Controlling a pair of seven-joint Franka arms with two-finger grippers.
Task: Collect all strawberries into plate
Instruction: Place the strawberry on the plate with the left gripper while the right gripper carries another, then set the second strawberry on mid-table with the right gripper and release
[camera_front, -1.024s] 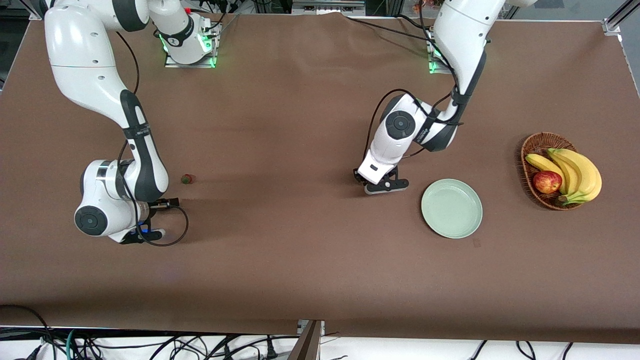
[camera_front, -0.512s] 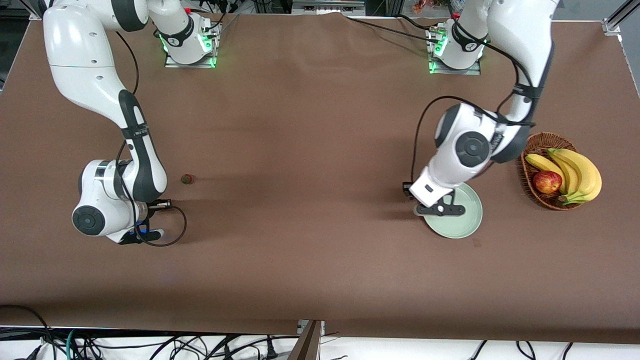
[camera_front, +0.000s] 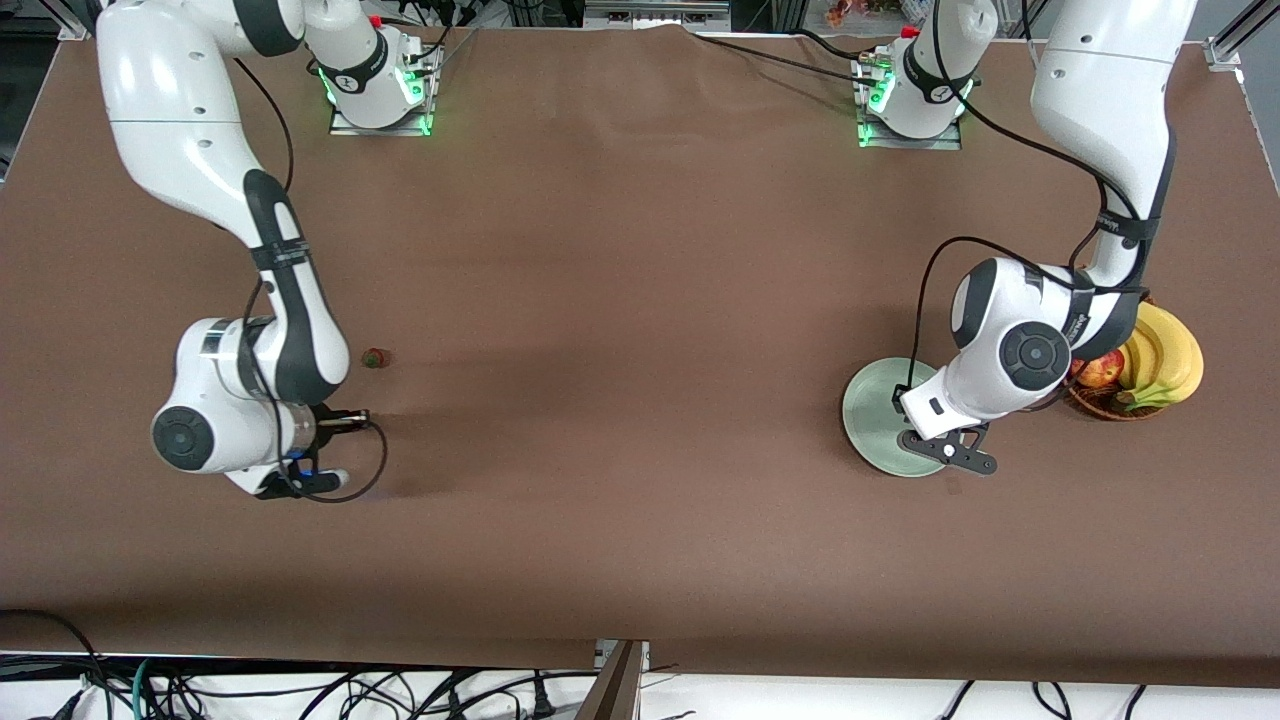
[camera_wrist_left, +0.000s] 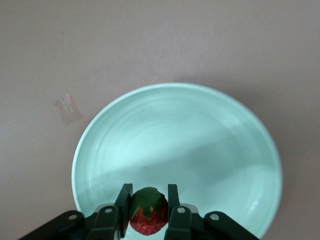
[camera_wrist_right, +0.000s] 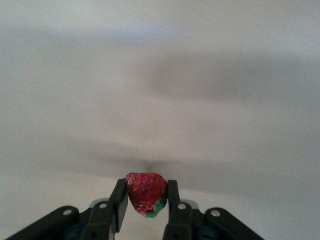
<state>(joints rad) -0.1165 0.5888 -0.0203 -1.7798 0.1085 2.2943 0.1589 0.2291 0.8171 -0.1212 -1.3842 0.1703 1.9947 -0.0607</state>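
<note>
Strawberries, small and red with green caps, were what I tracked: one (camera_wrist_left: 148, 217) sat pinched between the left gripper (camera_wrist_left: 148, 206) fingers, over the pale mint-green round plate (camera_wrist_left: 210, 140). On the front camera I saw that gripper (camera_front: 950, 452) above the plate's (camera_front: 872, 405) rim nearest the camera, its wrist hiding most of the brown wicker basket (camera_front: 1100, 405). The right gripper (camera_wrist_right: 146, 198) had its jaws clamped on a second strawberry (camera_wrist_right: 146, 192), well away from the plate. A third strawberry (camera_front: 374, 357) lay on the brown table (camera_front: 620, 400) near it.
</note>
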